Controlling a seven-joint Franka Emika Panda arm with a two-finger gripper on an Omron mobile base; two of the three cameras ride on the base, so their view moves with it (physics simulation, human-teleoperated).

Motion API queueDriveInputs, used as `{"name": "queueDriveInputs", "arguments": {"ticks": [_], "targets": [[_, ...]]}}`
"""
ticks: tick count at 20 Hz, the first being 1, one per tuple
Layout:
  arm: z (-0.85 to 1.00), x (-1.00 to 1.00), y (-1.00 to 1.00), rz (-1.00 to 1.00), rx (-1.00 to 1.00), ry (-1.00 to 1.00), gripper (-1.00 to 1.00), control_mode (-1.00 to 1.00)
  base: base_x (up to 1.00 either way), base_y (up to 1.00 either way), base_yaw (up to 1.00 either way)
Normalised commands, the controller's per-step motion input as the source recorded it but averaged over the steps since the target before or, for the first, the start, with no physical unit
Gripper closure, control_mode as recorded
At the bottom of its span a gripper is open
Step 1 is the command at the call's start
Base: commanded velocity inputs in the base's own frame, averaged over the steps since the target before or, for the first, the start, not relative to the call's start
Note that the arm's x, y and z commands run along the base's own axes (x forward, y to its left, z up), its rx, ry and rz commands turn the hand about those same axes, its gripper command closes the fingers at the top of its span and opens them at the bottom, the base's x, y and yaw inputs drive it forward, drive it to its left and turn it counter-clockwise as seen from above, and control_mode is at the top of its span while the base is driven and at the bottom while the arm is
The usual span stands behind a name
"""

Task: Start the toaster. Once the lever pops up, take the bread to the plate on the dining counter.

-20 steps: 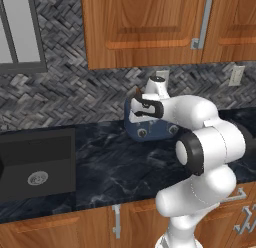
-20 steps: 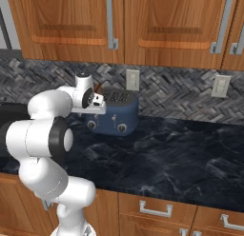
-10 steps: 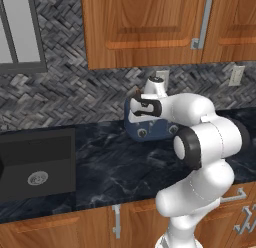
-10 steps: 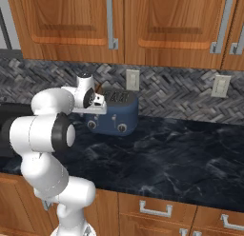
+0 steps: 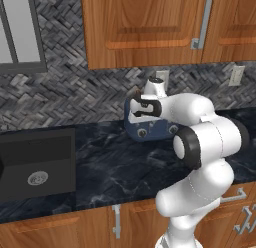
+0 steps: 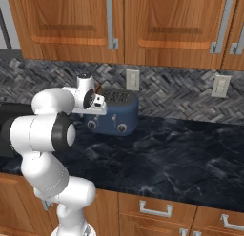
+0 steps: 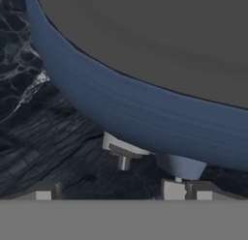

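The hand is up against the left end of the toaster, the dark blue rounded box that stands on the black marbled surface close to the herringbone tile wall. In the left base view the hand covers the toaster's upper left corner, and the white arm curls in from the right, hiding much of the toaster's body. From the right base view the hand sits just beside the toaster at its near end, level with its top, with two small silver knobs on the toaster's front face below and beyond the hand. The hand is open, its two fingers spread wide with nothing between them. In the hand view the fingertips rise pale at the bottom edge, well apart, and the toaster looms directly ahead as a curved blue wall under a flat grey top; a small pale lever-like tab juts from the blue wall between the two fingertips, just ahead of them, over the veined surface. Whether a fingertip touches the tab I cannot tell. An outlet is on the wall behind the toaster, and a dark sink lies well off to the hand's left.
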Motion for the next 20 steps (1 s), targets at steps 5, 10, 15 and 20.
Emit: {"name": "queueDriveInputs", "arguments": {"ticks": [5,10,15,20], "targets": [[-0.13,0.0,0.0,0.0,0.0,0.0,-1.0,-1.0,0.0,0.0,0.0],[-0.16,0.0,0.0,0.0,0.0,0.0,-1.0,-1.0,0.0,0.0,0.0],[-0.19,0.0,0.0,0.0,0.0,0.0,-1.0,-1.0,0.0,0.0,0.0],[-0.21,0.0,0.0,0.0,0.0,0.0,-1.0,-1.0,0.0,0.0,0.0]]}}
